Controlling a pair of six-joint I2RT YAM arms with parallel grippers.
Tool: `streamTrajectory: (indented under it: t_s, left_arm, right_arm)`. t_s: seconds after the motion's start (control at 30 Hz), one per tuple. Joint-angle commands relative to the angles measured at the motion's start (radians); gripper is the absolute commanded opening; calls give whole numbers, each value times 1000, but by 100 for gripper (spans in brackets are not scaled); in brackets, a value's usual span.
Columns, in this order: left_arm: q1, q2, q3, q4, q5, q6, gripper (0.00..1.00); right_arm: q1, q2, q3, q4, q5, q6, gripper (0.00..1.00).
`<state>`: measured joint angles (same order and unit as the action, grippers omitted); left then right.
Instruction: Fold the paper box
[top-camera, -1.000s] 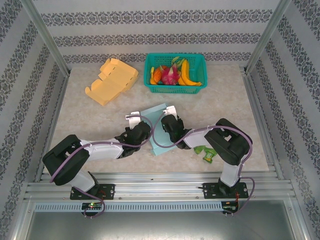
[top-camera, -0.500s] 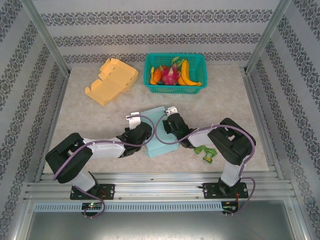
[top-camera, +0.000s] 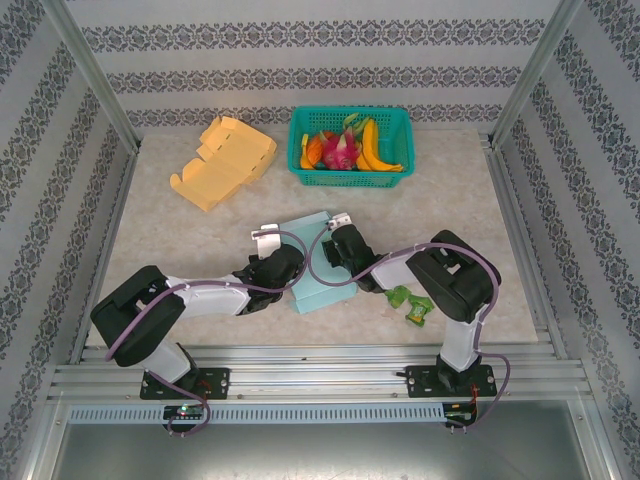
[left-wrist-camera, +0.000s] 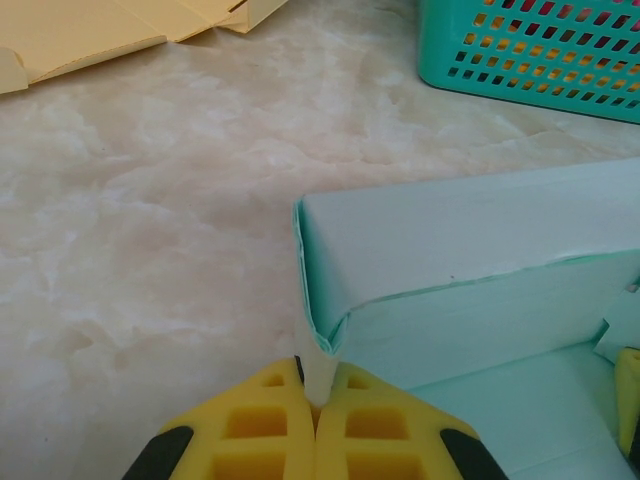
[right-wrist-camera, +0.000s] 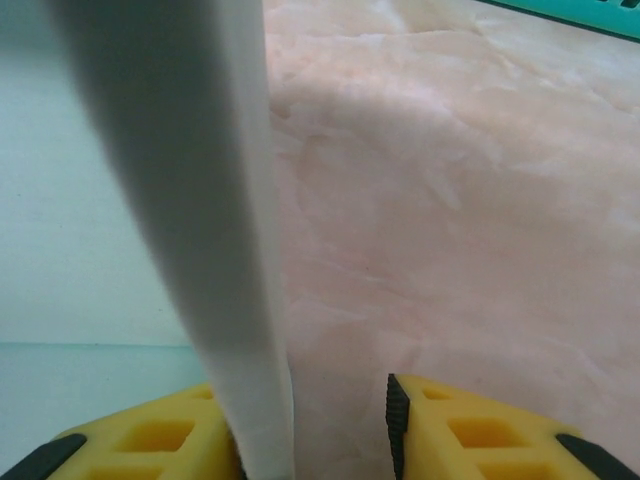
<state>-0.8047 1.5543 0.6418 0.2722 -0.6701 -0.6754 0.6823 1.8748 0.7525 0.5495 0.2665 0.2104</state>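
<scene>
- The light blue paper box (top-camera: 315, 290) sits on the counter (top-camera: 450, 200), on the arm-base side of the teal basket (top-camera: 350, 178), in line with the basket's left half. It is only partly formed. The left wrist view shows one long wall (left-wrist-camera: 470, 230) standing, with a creased corner.
- The left gripper (left-wrist-camera: 318, 395) has its fingers closed on the thin corner flap of the box, at the left end of that wall, which pins the corner.
- The right gripper (right-wrist-camera: 312, 410) has its fingers apart around an upright panel (right-wrist-camera: 200, 150) of the box. The panel rests against one finger and bare counter shows between it and the other, so nothing is clamped there.
- The step in hand looks like raising and squaring the side walls. The folding seems about midway, with no top closed.
- Next, the right fingers probably need to close on the panel or push it inward along its crease, while the left grip braces the corner so the box neither slides nor springs flat.
- A yellow cardboard sheet (top-camera: 225, 160) lies left of the basket and plays no part here.
</scene>
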Motion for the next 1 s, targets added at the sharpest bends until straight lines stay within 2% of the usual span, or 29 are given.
streamTrajectory:
  t_s: [0.0, 0.1, 0.2, 0.27, 0.33, 0.4, 0.53, 0.7, 0.97]
  left_arm:
    - [-2, -14, -4, -31, -32, 5, 0]
    - [-1, -20, -7, -45, -54, 3, 0]
    - [-1, -26, -11, -56, -76, 0, 0]
    - [-1, -25, -11, -54, -78, 0, 0]
    - [0, -15, -3, -54, -74, 3, 0]
    - [-1, -1, 7, -54, -66, 2, 0]
    - [-2, 24, 20, -41, -36, -3, 0]
    - [-5, 22, 23, -44, -28, -1, 0]
    - [-11, 9, 17, -42, -21, 9, 0]
  right_arm:
    - [-29, 14, 16, -22, 45, 14, 38]
    - [-31, 2, 15, -64, 152, 54, 32]
    - [-38, -12, 2, -102, 234, 84, 31]
    - [-36, -16, -2, -98, 208, 64, 31]
    - [-23, -26, -35, -8, 114, 16, 33]
    - [0, -50, -63, 61, 76, -3, 35]
    - [37, -91, -52, 80, 58, -34, 39]
    - [38, -115, -21, 78, 46, -43, 45]
    - [32, -101, 40, 60, 77, -86, 41]
